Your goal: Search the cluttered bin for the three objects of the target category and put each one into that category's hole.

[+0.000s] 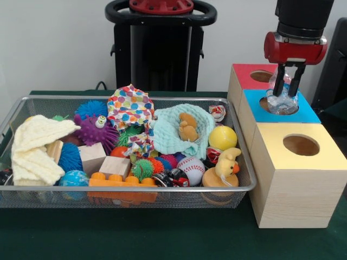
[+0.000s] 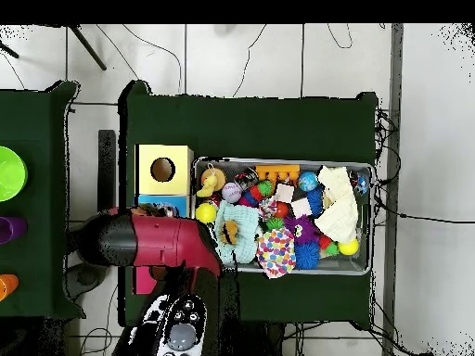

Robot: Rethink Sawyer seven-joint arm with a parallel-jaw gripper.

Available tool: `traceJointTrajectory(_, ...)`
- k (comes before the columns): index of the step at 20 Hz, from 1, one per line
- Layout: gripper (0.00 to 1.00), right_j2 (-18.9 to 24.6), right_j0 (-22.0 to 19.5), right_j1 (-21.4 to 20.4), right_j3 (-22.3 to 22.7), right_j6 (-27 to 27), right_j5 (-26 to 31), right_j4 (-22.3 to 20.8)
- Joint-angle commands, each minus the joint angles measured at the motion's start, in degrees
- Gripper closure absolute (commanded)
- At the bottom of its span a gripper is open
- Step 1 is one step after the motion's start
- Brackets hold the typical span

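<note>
- My pincer grips a clear glassy object right over the blue box's hole.
- The mesh bin holds balls, blocks, cloths and a duck.

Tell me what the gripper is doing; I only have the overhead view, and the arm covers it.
Observer: The gripper is shut on a clear object.
Operator: Over which hole?
Observer: The blue-topped box, the middle one of three; the object sits right at its hole.
Operator: Has it been released?
Observer: No. Both fingers flank the object, which is only partly into the hole.
</note>
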Motion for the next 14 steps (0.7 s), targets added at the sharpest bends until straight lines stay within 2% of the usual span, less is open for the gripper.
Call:
traceJointTrajectory(1, 1.00, 2.70, -0.21, 1.61, 4.86, 14.86, -3.42, 2.31)
traceJointTrajectory(14, 1.00, 2.88, -0.29, 1.24, 5.84, 14.64, -3.99, 2.67)
